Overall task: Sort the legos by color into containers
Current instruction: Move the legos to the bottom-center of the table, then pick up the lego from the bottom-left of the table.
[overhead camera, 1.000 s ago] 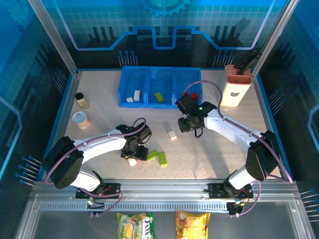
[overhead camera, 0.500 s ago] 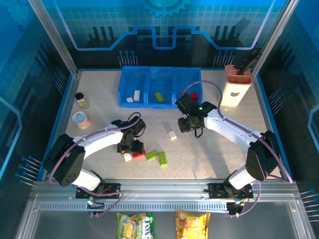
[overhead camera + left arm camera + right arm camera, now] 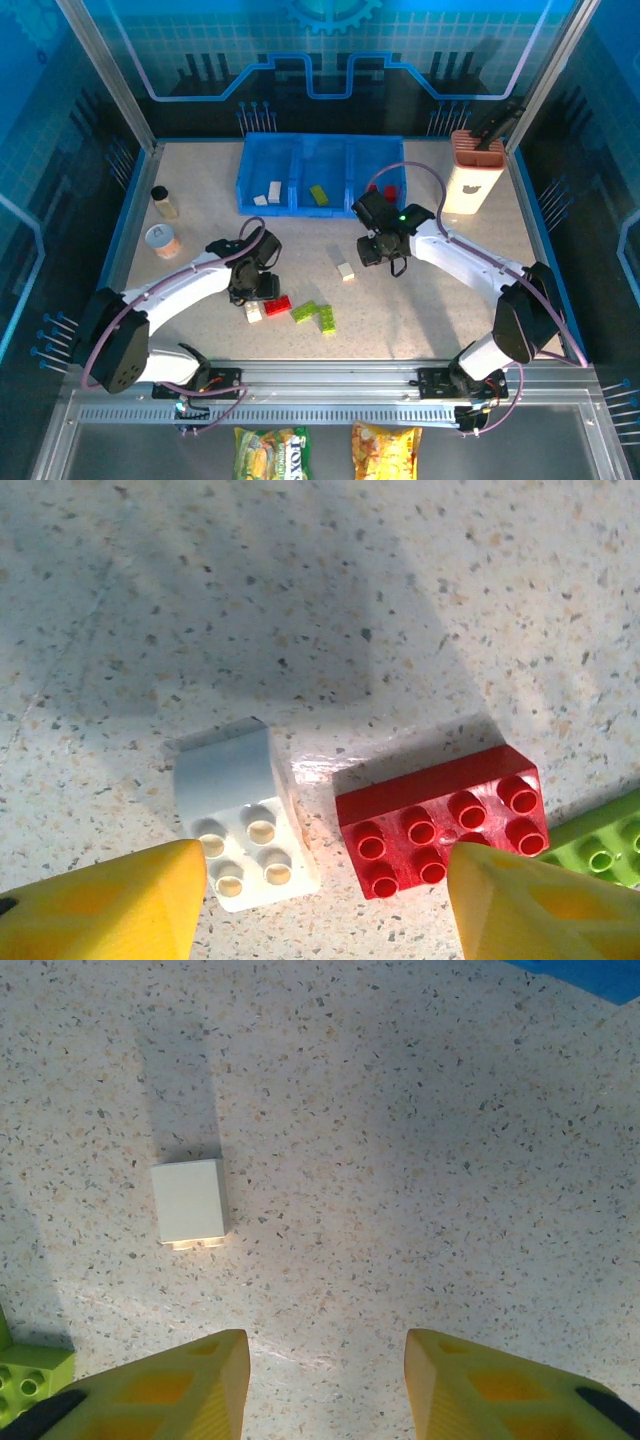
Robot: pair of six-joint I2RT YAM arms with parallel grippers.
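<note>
On the table near my left gripper point(image 3: 256, 292) lie a white lego point(image 3: 254, 314), a red lego point(image 3: 278, 305) and two lime green legos point(image 3: 305, 311). In the left wrist view the white lego point(image 3: 245, 830) and the red lego point(image 3: 440, 820) sit side by side, studs up, between my open fingers point(image 3: 110, 900); nothing is held. A lone white lego point(image 3: 345, 270) lies just left of my right gripper point(image 3: 377, 252). That gripper point(image 3: 325, 1380) is open, with the white lego point(image 3: 188, 1202) ahead on the left. The blue tray point(image 3: 296, 150) holds white, green and red legos in its left, middle and right compartments.
A white-and-terracotta holder point(image 3: 473, 175) stands at the back right. Two small jars point(image 3: 160, 240) stand near the left edge. A green lego's corner point(image 3: 20, 1380) shows at the right wrist view's lower left, and a green lego point(image 3: 600, 850) lies right of the red one.
My left gripper has drawn back up and to the left off the brick cluster, uncovering the red lego beside the white one. The right arm has not moved.
</note>
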